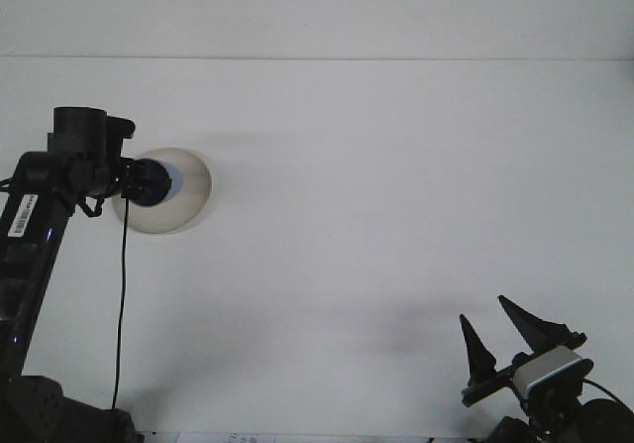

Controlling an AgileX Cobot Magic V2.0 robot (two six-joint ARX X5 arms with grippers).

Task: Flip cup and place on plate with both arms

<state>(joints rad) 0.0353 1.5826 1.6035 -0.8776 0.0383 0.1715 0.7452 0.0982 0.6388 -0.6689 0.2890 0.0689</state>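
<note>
The dark blue cup (pixel 152 181) sits gripped in the left claw (pixel 134 181), over the left part of the beige plate (pixel 183 200) on the white desk (pixel 396 215). The right claw (pixel 503 334) stands spread wide, near the bottom right corner.

- You're looking at a lab-style test bench: a bare white table (pixel 396 215) fills the frame.
- A plain white wall (pixel 317 7) runs across the top.

One front camera looks forward and down over the white table (pixel 396 215).
</note>
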